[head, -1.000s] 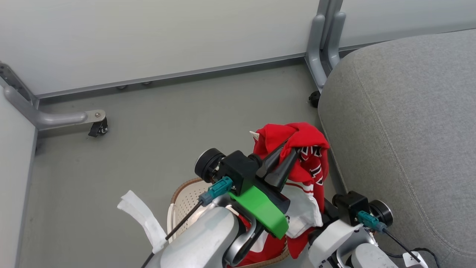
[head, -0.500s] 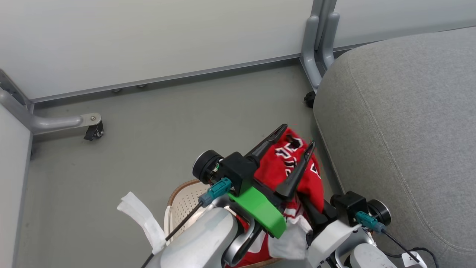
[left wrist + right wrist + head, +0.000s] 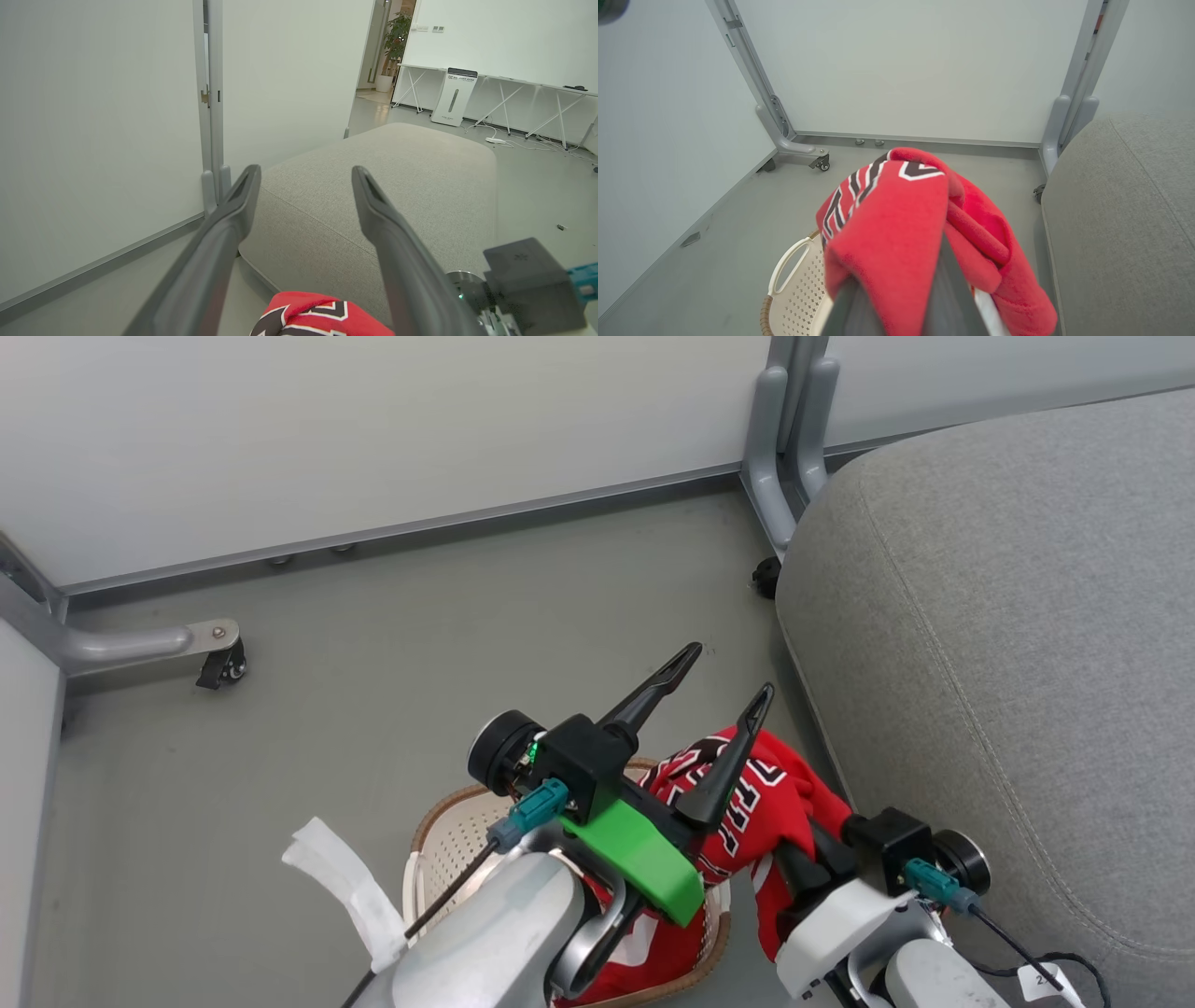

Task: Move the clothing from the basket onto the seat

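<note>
The right tool [image 3: 938, 275] is pressed together on the clothing [image 3: 887, 219], a red bundle draped over its fingers and held up above the basket [image 3: 794, 280]. The basket sits just below and to the tool's left, with more red fabric inside. Close beside it, the left tool [image 3: 731, 669] stands spread and empty over the bundle, apparently leaving the carry to one arm. Beyond, to the right, lies the seat [image 3: 1008, 616], where the bundle belongs.
</note>
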You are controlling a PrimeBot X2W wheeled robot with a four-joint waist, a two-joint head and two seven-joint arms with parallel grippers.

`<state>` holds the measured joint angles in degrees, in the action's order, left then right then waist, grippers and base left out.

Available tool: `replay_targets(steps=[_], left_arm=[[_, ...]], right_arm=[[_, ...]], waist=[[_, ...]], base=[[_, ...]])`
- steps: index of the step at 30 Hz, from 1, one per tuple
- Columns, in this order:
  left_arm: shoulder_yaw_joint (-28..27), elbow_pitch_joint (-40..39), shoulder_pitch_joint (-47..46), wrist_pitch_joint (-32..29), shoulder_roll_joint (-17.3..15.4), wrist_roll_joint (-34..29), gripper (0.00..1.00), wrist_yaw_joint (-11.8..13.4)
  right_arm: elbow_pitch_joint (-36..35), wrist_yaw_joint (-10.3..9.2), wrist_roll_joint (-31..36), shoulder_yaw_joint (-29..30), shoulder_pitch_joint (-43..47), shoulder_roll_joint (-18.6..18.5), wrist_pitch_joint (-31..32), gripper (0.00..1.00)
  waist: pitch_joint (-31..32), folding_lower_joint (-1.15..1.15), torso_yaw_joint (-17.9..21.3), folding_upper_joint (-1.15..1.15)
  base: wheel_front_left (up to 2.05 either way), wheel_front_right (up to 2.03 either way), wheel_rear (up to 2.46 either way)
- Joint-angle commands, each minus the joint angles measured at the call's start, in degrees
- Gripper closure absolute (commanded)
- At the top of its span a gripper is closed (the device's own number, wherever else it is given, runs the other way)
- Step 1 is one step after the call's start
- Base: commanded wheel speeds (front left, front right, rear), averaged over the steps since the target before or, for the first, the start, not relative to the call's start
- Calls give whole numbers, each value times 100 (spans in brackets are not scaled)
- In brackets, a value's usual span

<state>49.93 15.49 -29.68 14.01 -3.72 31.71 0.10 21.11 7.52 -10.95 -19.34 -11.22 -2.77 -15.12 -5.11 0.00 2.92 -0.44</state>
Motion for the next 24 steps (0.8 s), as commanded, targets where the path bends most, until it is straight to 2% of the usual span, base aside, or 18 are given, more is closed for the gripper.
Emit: replay_targets(steps=[1, 5, 9, 18, 24], left_arm=[[-37, 14, -79, 29, -59, -41, 0, 30], [-77, 2, -97, 72, -166, -169, 0, -12], [-59, -27, -34, 115, -353, -283, 0, -275], [-209, -196, 163, 120, -912, -762, 0, -565], [-392, -246, 334, 119, -1092, -935, 0, -646]], right_arm=[[-65, -6, 10, 74, 10, -21, -5, 100], [-357, -6, -69, 399, 54, -21, -9, 100], [-834, -7, -216, 784, 159, -22, -10, 100], [-1843, -6, -594, 1243, 461, -14, -10, 100], [-2324, -6, -822, 1304, 666, -16, -10, 100]], waist=[[-51, 0, 53, 44], [-211, 0, 209, 44], [-395, 0, 483, 44], [-845, 0, 1381, 44], [-1134, 0, 1992, 44]], base=[[0, 0, 0], [0, 0, 0], [0, 0, 0], [0, 0, 0], [0, 0, 0]])
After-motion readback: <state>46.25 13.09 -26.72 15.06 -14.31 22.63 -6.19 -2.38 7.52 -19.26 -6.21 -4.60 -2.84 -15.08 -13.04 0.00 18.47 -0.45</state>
